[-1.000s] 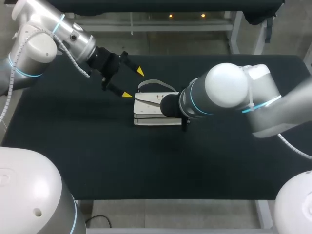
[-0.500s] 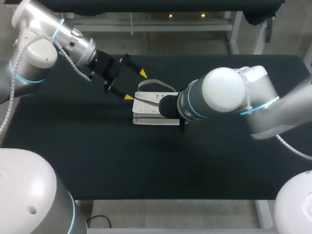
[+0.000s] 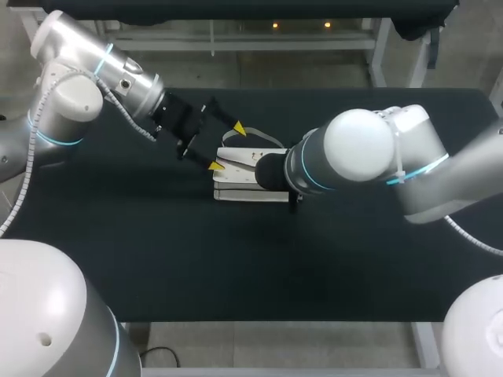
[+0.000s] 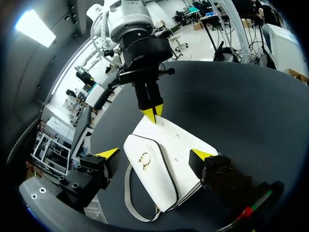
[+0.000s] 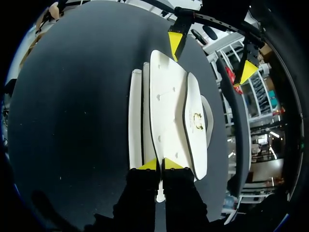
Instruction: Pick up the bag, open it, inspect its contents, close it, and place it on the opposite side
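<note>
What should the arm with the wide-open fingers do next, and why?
Probably ease the left gripper down a little so its open fingers straddle the white handbag's flap. It hovers open at that end, while the right gripper pinches the other end.

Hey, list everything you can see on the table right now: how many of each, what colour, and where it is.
table: one, black, under everything.
bag: one, white with dark trim, lying flat near the table's middle.
strap: one, grey, looped on the table beside the bag.
clasp: one, gold, on the bag's flap.
left arm: one, silver-white, coming in from the left.
right arm: one, silver-white, reaching over the bag from the right.
left pincer: one, black with yellow tips, open, fingers spread either side of the bag's strap end.
right pincer: one, black with yellow tips, closed on the edge of the bag's opposite end.
</note>
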{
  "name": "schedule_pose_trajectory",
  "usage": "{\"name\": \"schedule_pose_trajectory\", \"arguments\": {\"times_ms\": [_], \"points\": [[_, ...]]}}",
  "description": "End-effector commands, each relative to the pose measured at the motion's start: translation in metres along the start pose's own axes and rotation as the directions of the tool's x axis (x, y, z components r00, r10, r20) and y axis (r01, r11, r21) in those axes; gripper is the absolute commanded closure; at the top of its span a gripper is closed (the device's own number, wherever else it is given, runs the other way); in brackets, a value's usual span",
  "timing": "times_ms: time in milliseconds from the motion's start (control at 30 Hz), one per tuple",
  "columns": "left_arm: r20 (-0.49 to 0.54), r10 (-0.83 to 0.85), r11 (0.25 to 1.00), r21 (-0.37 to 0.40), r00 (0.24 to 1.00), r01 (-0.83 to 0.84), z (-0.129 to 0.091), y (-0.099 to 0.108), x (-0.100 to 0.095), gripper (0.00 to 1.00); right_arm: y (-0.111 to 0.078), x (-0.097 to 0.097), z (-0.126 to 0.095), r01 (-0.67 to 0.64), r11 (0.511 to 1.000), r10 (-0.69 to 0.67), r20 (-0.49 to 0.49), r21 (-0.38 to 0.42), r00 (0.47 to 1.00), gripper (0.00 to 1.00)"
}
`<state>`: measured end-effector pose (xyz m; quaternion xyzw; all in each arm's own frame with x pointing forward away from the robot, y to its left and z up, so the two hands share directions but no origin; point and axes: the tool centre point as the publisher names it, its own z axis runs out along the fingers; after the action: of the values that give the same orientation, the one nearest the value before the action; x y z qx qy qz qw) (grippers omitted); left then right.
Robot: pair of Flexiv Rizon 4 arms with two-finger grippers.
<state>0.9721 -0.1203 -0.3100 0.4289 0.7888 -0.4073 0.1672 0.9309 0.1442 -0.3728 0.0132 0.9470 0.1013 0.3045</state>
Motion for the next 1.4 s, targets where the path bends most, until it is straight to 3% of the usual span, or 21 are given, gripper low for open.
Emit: {"name": "schedule_pose_trajectory", "arguments": {"times_ms": [33, 200, 500, 700, 1067, 1400], "points": [[0.014, -0.001, 1.000, 0.015, 1.000, 0.001, 0.011, 0.010, -0.001, 0.09, 0.000, 0.002, 0.002, 0.000, 1.000, 0.000, 0.005, -0.002, 1.000, 1.00], [0.022, -0.006, 1.000, 0.019, 1.000, 0.006, 0.018, 0.014, -0.003, 0.19, 0.000, 0.002, 0.002, 0.000, 1.000, 0.000, 0.005, -0.002, 1.000, 1.00], [0.034, 0.016, 1.000, -0.025, 0.999, -0.015, 0.029, 0.011, -0.004, 0.25, 0.000, 0.002, 0.002, 0.000, 1.000, 0.000, 0.005, -0.002, 1.000, 1.00], [0.042, 0.019, 0.999, -0.049, 0.999, -0.017, 0.030, 0.011, -0.002, 0.40, 0.000, 0.002, 0.002, 0.000, 1.000, 0.000, 0.005, -0.002, 1.000, 1.00], [0.038, 0.013, 0.998, -0.069, 0.999, -0.010, 0.028, 0.008, 0.005, 0.40, 0.000, 0.002, 0.002, 0.000, 1.000, 0.000, 0.005, -0.002, 1.000, 1.00], [0.036, 0.005, 0.996, -0.094, 0.999, -0.002, 0.039, 0.020, 0.001, 0.56, 0.000, 0.002, 0.002, 0.000, 1.000, 0.000, 0.005, -0.002, 1.000, 1.00]]}}
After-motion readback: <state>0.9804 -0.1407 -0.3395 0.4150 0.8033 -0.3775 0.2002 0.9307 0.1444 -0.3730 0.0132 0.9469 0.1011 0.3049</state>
